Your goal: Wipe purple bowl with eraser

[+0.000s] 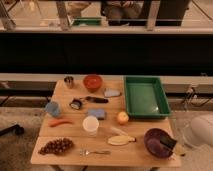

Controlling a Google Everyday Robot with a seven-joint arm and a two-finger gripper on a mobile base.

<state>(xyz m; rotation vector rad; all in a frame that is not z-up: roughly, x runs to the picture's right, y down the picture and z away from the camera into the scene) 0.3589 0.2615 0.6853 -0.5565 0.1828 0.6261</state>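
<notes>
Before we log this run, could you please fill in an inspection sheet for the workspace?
surface: wooden table, crowded
job's things: purple bowl at the near right corner; eraser inside it at its right rim
clutter: green tray, orange-red bowl, metal cup, grapes, fork, white cup, banana, blue pad
end effector: at the bowl's right rim, shut on the eraser
cables: perhaps one thin dark lead right of the table
surroundings: dark wall behind the table, glass above
</notes>
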